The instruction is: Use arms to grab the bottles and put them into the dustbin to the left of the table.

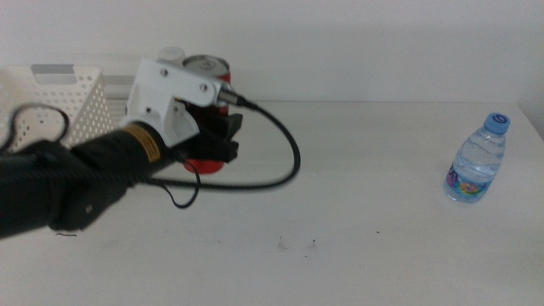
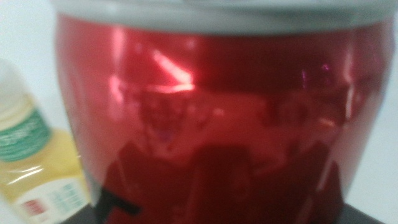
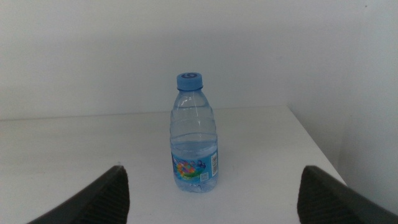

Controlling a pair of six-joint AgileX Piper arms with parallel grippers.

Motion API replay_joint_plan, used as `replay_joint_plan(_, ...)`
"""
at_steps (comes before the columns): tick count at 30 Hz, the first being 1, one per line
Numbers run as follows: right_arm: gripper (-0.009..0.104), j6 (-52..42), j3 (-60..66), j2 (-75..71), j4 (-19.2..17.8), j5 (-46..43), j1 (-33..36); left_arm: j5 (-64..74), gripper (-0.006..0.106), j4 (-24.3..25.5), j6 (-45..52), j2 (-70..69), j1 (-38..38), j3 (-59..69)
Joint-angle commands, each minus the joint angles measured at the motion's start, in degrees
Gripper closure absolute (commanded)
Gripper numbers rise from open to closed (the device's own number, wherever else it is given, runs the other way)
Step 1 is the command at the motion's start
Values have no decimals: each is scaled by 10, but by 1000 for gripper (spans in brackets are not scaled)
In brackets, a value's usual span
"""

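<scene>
My left gripper [image 1: 223,136] reaches in from the left and is around the slim red can [image 1: 206,70], which it holds up over the back left of the table [image 1: 357,195]. In the left wrist view the can [image 2: 224,124] fills the picture. The yellow tea bottle [image 2: 28,155] stands right beside it; only its white cap [image 1: 172,53] shows behind the arm in the middle view. The small blue-capped water bottle [image 1: 478,161] stands alone at the right. My right gripper [image 3: 212,169] is open and empty, short of the water bottle [image 3: 194,137], and is out of the middle view.
The white perforated dustbin [image 1: 59,102] stands at the far left, behind my left arm. A black cable [image 1: 285,161] loops from the left wrist over the table. The table's right edge [image 3: 317,149] runs close to the water bottle.
</scene>
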Motion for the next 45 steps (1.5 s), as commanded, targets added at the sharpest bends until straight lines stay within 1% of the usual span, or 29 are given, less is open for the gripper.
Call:
replay_joint_plan(1, 2, -1, 2, -2, -3, -5, -5, 54, 69, -21, -6, -27, 6, -32)
replay_joint_plan(3, 2, -1, 2, -2, -3, -5, -5, 135, 69, -41, -6, -33, 11, -62)
replay_joint_plan(5, 2, -1, 2, -2, -3, -5, -5, 215, 69, -43, -5, -35, 20, -98)
replay_joint_plan(9, 2, -1, 2, -2, -3, -5, -5, 324, 69, -42, -4, -35, 41, -165)
replay_joint_plan(11, 2, -1, 2, -2, -3, -5, -5, 385, 69, -50, 14, -35, 55, -201)
replay_joint_plan(12, 2, -1, 2, -2, -3, -5, -5, 414, 69, -62, 32, -35, 63, -217)
replay_joint_plan(15, 2, -1, 2, -2, -3, -5, -5, 490, 69, -121, 113, -33, 100, -271)
replay_joint_plan(18, 2, -1, 2, -2, -3, -5, -5, 562, 69, -165, 163, -20, 144, -324)
replay_joint_plan(23, 2, -1, 2, -2, -3, -5, -5, 668, 69, -221, 237, 7, 215, -407)
replay_joint_plan(26, 2, -1, 2, -2, -3, -5, -5, 712, 69, -246, 264, 27, 247, -451)
replay_joint_plan(36, 2, -1, 2, -2, -3, -5, -5, 797, 69, -256, 298, 106, 330, -544)
replay_joint_plan(41, 2, -1, 2, -2, -3, -5, -5, 796, 69, -256, 313, 142, 360, -546)
replay_joint_plan(45, 2, -1, 2, -2, -3, -5, -5, 793, 69, -241, 314, 168, 372, -546)
